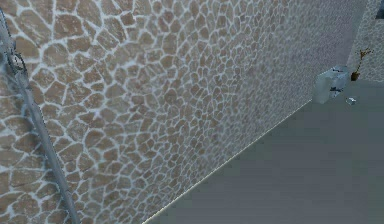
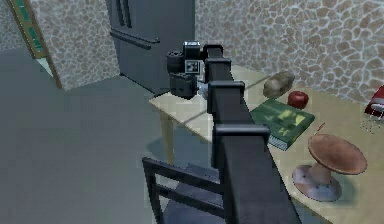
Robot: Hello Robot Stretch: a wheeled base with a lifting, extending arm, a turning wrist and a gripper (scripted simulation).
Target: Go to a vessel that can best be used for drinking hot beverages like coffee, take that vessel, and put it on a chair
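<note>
**Worktop** (image 2: 180, 105): pale top, taken as the reference for all the entries below.

1. **Arm** (image 2: 235, 140): dark square bar that crosses the worktop's near edge and reaches toward its corner nearest the refrigerator.
2. **Fingers** (image 2: 176, 84): thin and dark, at the arm's far end over that same corner. I cannot tell how they stand or whether they hold anything, because dark shapes lie behind them.
3. **Drinking vessel**: I cannot tell it apart from the dark shapes at that corner.
4. **Chair** (image 2: 185, 190): dark with a slatted back, drawn up at the worktop's near edge just beside the arm.
5. **Green book** (image 2: 285, 122): lies flat on the worktop close to the arm.
6. **Red apple** (image 2: 298, 98): on the worktop just beyond the book.
7. **Brown loaf-like lump** (image 2: 278, 84): on the worktop beside the apple, toward the wall.
8. **Reddish-brown footed bowl** (image 2: 333, 160): upright on the worktop, nearer its front edge than the book.
9. **Refrigerator** (image 2: 150, 40): dark, standing beyond the worktop's far corner.
10. **Stone-patterned wall** (image 2: 300, 35): runs behind the worktop.
</note>
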